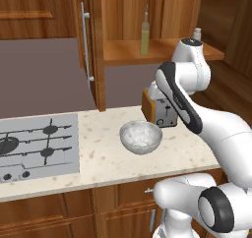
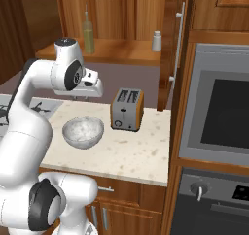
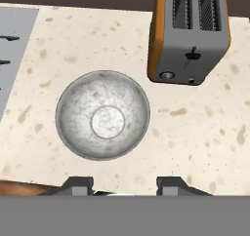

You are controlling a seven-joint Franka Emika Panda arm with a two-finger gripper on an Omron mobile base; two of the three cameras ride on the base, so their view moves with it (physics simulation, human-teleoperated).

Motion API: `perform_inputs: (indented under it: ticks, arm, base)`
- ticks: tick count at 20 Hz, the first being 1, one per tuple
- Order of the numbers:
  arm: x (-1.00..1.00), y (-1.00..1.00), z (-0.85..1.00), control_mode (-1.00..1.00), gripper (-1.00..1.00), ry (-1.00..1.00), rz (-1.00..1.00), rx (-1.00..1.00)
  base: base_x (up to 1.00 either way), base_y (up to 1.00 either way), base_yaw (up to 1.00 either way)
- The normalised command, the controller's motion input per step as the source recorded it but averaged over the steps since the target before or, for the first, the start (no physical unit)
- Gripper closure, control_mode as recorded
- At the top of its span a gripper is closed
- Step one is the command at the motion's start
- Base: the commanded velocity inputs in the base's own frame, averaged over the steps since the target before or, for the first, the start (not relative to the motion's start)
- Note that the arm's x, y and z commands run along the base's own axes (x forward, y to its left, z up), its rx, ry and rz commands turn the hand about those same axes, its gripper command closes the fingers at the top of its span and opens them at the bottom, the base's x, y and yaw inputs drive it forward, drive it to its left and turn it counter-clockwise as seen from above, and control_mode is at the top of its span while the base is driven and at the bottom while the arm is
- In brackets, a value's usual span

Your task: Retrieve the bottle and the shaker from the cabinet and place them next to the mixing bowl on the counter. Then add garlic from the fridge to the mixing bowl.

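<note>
The claw, at the frame's bottom, is spread and holds nothing above the mixing bowl at centre-left on the surface. At upper centre, bottle and shaker stand on the cabinet shelf.

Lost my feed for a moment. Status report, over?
Gripper open, empty, above counter. Bottle and shaker on cabinet shelf. Mixing bowl empty beside toaster.
</note>
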Motion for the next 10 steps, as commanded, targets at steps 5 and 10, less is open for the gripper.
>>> perform_inputs:
  ticks: [5,10]
  arm:
    - [-0.15,0.0,0.01,-1.0,-1.0,-0.13,0.0,0.0]
    - [-0.08,0.0,0.16,-1.0,-1.0,-0.18,0.0,0.0]
  base:
    - [0.0,0.0,0.0]
    - [0.0,0.0,0.0]
